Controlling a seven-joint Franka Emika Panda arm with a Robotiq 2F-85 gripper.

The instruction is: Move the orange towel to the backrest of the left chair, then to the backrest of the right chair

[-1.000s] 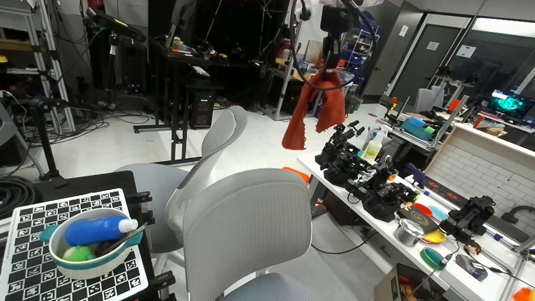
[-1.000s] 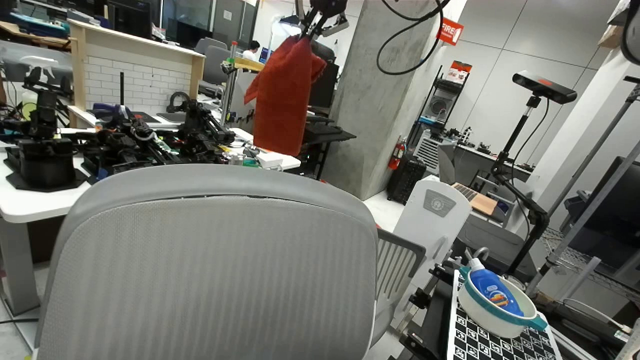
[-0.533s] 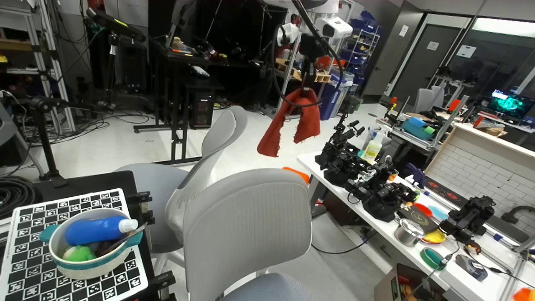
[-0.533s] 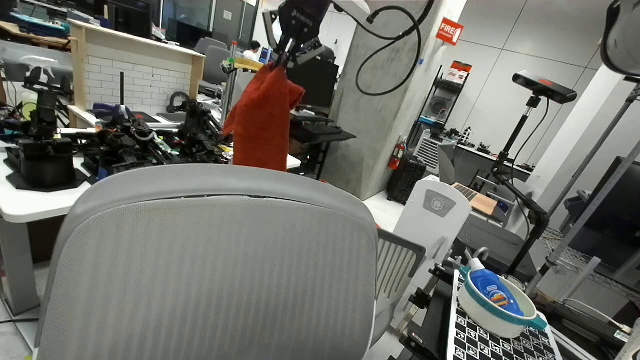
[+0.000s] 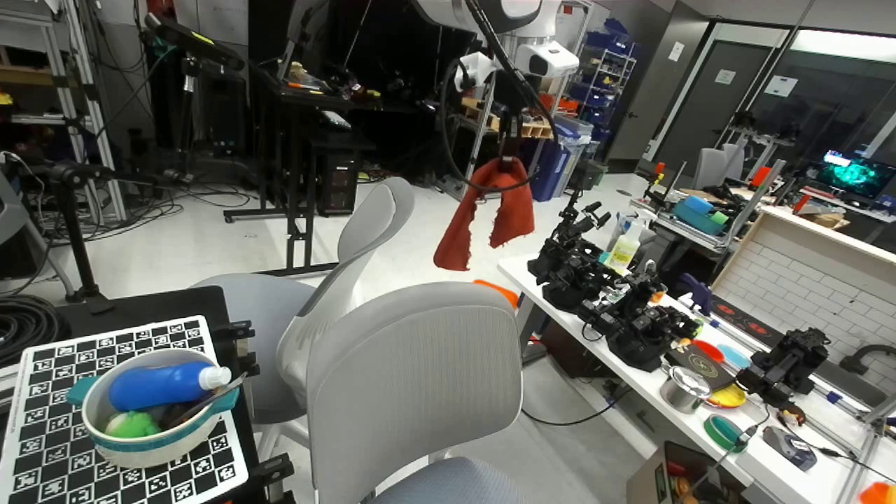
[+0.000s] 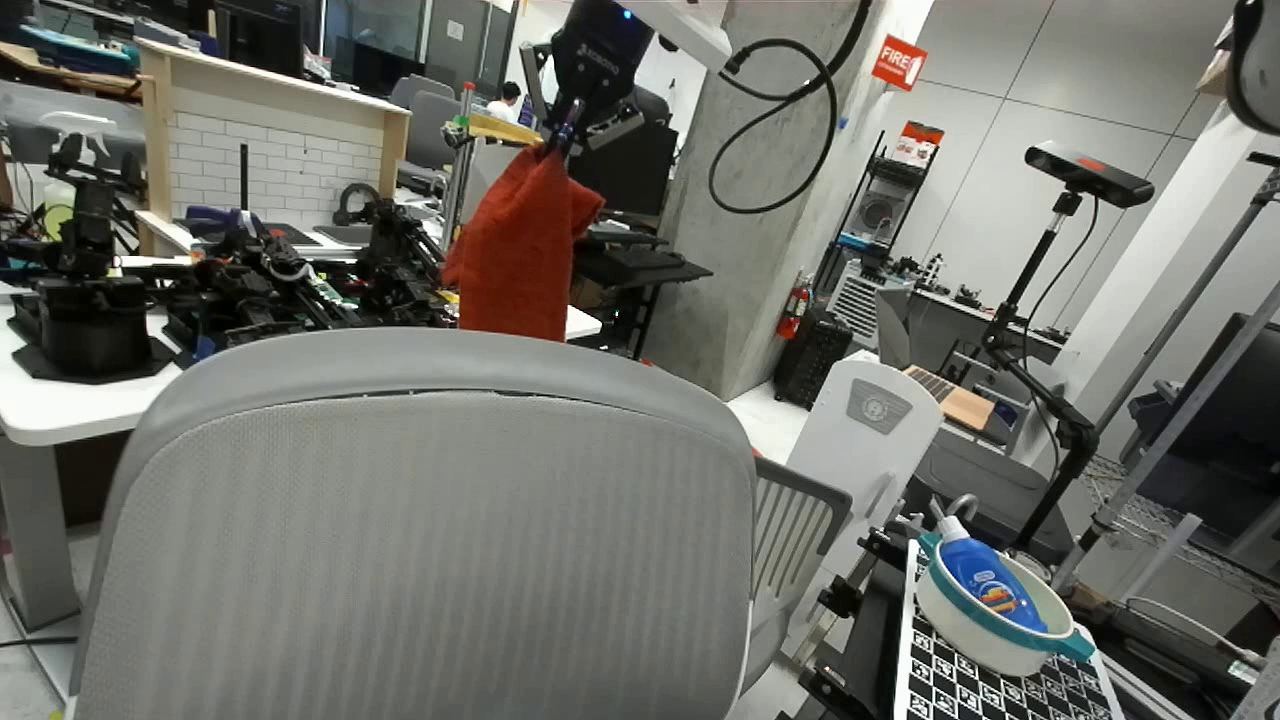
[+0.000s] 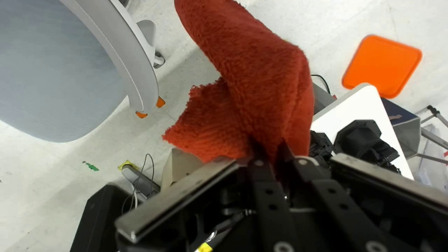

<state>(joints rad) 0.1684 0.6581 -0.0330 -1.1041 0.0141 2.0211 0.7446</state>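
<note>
My gripper (image 5: 507,161) is shut on the top of the orange-red towel (image 5: 515,210), which hangs in the air in two flaps. In an exterior view the gripper (image 6: 557,145) is above and beyond the near grey chair backrest (image 6: 430,540), whose top edge hides the hem of the towel (image 6: 515,255). Two grey chairs show in an exterior view: one backrest (image 5: 420,371) in front, one turned sideways (image 5: 371,224) to its left. The towel is apart from both there. In the wrist view the fingertips (image 7: 268,148) pinch the towel (image 7: 259,70); a grey chair (image 7: 45,77) is at left.
A white table (image 5: 514,266) with several black robot arms (image 5: 574,266) stands beside the chairs. A bowl (image 5: 140,455) with a blue bottle (image 5: 157,386) sits on a patterned board (image 5: 42,420). A black cable loop (image 6: 770,210) hangs by the wrist. A camera stand (image 6: 1030,260) rises nearby.
The gripper and towel have moved down and to the left in both exterior views, with only a small downward shift in the last half second. The towel stays held. The chairs have not moved.
</note>
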